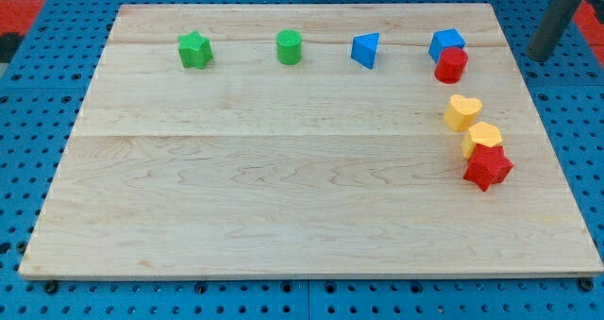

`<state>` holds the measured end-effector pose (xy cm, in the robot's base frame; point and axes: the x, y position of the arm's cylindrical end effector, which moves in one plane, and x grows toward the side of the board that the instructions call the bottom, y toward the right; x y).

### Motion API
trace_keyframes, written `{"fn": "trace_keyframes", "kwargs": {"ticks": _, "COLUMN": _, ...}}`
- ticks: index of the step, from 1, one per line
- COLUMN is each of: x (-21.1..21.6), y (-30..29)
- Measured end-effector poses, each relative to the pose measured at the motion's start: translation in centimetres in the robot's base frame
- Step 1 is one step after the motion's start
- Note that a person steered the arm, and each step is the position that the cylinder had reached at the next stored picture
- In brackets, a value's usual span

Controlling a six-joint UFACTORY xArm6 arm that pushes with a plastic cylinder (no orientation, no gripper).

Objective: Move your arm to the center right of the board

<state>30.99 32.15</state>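
My rod comes down from the view's top right, and my tip (542, 57) rests just off the wooden board (283, 188), past its upper right edge. The blocks nearest to it are a blue cube (445, 42) and a red cylinder (451, 66) touching it, both to the tip's left. Below them, on the board's right side, a yellow heart (462, 112), a yellow hexagon (482, 137) and a red star (487, 167) form a close chain. My tip touches no block.
A green star (194, 50), a green cylinder (289, 47) and a blue triangle (365, 50) stand in a row along the board's top. Blue pegboard (576, 103) surrounds the board.
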Motion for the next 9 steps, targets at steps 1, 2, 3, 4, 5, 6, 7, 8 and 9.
{"fn": "trace_keyframes", "kwargs": {"ticks": 1, "x": 0.0, "y": -1.4}}
{"fn": "trace_keyframes", "kwargs": {"ticks": 2, "x": 0.0, "y": -3.9}}
{"fn": "trace_keyframes", "kwargs": {"ticks": 3, "x": 0.0, "y": -6.5}}
{"fn": "trace_keyframes", "kwargs": {"ticks": 4, "x": 0.0, "y": -8.1}}
{"fn": "trace_keyframes", "kwargs": {"ticks": 5, "x": 0.0, "y": -8.1}}
{"fn": "trace_keyframes", "kwargs": {"ticks": 6, "x": 0.1, "y": -9.7}}
{"fn": "trace_keyframes", "kwargs": {"ticks": 7, "x": 0.2, "y": -9.4}}
{"fn": "trace_keyframes", "kwargs": {"ticks": 8, "x": 4.6, "y": -9.4}}
{"fn": "trace_keyframes", "kwargs": {"ticks": 9, "x": 7.0, "y": -7.7}}
